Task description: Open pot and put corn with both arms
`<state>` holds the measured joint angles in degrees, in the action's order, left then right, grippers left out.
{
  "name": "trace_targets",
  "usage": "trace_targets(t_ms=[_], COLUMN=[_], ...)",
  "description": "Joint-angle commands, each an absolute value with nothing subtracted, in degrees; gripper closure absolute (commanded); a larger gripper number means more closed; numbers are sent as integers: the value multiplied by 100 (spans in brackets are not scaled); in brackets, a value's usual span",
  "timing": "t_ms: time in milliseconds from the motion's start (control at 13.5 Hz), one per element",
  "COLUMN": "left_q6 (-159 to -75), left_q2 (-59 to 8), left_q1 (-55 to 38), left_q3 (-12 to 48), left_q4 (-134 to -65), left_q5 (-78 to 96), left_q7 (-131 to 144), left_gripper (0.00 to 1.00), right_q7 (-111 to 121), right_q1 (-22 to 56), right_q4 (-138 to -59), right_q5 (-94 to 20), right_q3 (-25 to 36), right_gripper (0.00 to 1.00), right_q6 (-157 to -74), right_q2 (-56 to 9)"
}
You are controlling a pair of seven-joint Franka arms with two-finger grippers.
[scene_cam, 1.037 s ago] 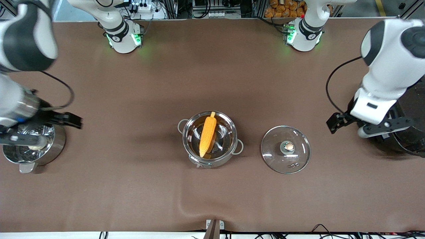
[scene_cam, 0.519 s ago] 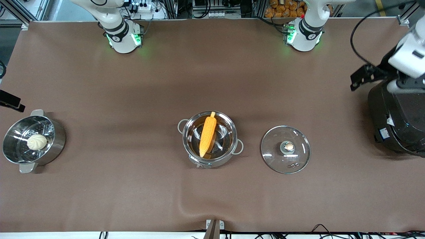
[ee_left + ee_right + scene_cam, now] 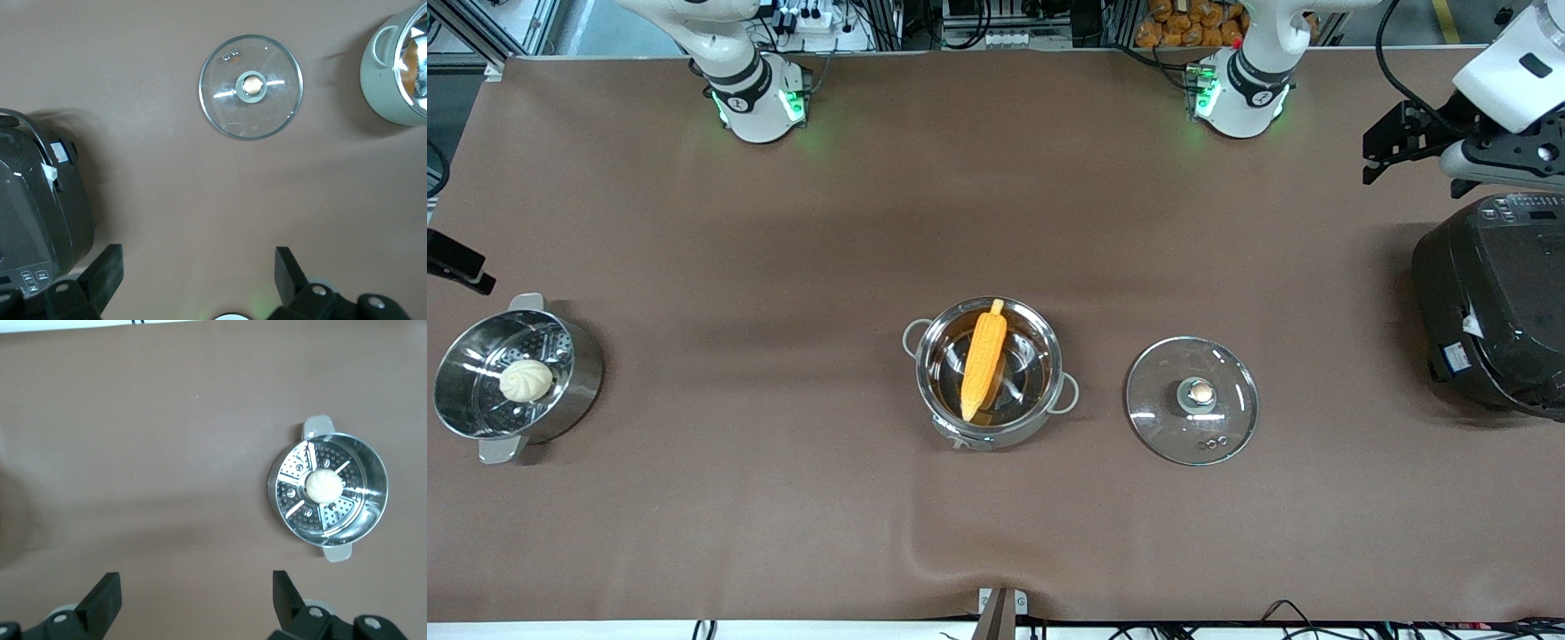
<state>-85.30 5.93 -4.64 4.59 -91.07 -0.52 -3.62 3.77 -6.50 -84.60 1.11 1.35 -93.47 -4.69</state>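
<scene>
Front view shows you the pot (image 3: 989,373) in the middle of the table (image 3: 783,498) with its lid off and the corn (image 3: 983,360) lying inside, leaning on the rim. The glass lid (image 3: 1192,400) rests flat on the table just beside the pot, toward the left arm's end. Your left tool (image 3: 197,270) hangs spread wide and empty, high over the table near the black rice cooker (image 3: 1489,307). Your right tool (image 3: 195,587) is also spread wide and empty, up over the right arm's end of the table, near the steamer pot (image 3: 511,384) that holds a white bun (image 3: 526,380).
</scene>
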Motion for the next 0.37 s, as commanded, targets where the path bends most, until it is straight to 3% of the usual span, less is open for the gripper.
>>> trace_targets(t_ms=[0, 296], left_q6=[-8376, -8385], left_q2=[527, 527], left_q1=[-483, -492], left_q3=[439, 439], left_q4=[-8903, -8912], left_q5=[17, 62], left_q7=[-492, -466], left_gripper=[0, 0], right_q7=[325, 272], right_q1=[-791, -782], right_q4=[-8842, -8851], right_q5=[105, 105], right_q3=[26, 18], right_gripper=[0, 0], right_q6=[-9361, -9352], right_q2=[-106, -105])
